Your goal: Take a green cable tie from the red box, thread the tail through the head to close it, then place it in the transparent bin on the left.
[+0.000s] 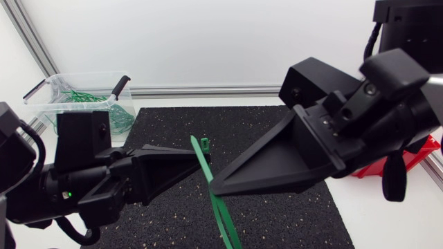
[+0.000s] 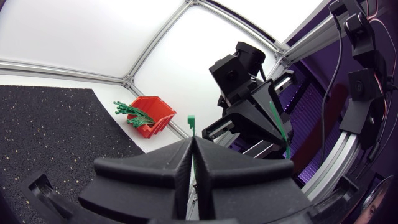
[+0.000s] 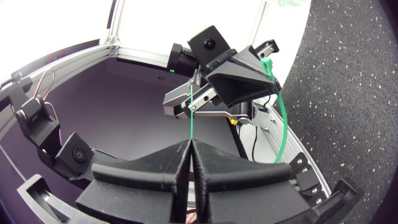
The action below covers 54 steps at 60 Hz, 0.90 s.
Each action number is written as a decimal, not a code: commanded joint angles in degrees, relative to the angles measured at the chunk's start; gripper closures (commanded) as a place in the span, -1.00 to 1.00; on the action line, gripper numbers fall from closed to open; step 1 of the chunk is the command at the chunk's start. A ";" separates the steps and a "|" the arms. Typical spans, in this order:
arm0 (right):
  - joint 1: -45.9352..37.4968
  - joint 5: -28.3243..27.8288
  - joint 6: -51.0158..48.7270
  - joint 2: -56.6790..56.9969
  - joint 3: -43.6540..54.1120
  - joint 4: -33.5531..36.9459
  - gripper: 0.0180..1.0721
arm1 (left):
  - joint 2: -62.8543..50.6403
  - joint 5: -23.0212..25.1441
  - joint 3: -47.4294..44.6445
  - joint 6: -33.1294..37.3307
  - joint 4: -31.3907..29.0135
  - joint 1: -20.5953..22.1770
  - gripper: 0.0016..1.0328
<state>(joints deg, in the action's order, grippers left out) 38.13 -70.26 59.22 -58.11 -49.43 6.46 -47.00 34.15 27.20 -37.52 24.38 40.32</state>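
Evidently the thin green plastic cable tie (image 1: pixel 223 211) is clenched by left claw (image 1: pixel 198 160) and right claw (image 1: pixel 213 185); threading, binning not yet done.

1. A white surface (image 1: pixel 377 223) carries a black rubber mat (image 1: pixel 235 131) flecked with pale specks.
2. Aluminium rails (image 1: pixel 208 90) run along its far edge and left corner.
3. A plain white panel (image 1: pixel 208 41) stands behind, evenly lit.

Left pincer (image 1: pixel 199 161), right pincer (image 1: pixel 213 185) meet mid-table on green tie (image 1: pixel 225 221); far mat (image 1: pixel 256 123) free.
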 commanded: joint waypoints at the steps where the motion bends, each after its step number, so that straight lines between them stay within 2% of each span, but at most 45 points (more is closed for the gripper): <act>1: 0.45 0.65 2.57 1.07 -2.51 2.95 0.89 | 0.95 -0.49 3.21 -1.33 -0.65 0.82 0.93; 12: 0.45 1.70 2.74 1.15 -6.47 8.04 0.89 | 2.27 -4.88 5.93 -1.59 -2.15 4.68 0.93; 28: 0.54 3.55 2.83 1.24 -11.48 11.38 0.89 | 2.44 -8.66 8.04 -2.47 -2.58 6.44 0.93; 54: -2.45 4.43 3.36 -4.21 -14.55 20.17 0.89 | 2.44 -9.28 5.76 -1.42 -0.30 5.83 0.93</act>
<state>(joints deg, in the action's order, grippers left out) 36.38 -65.95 60.55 -61.28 -62.48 25.50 -45.25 25.15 33.47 -38.98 22.59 46.30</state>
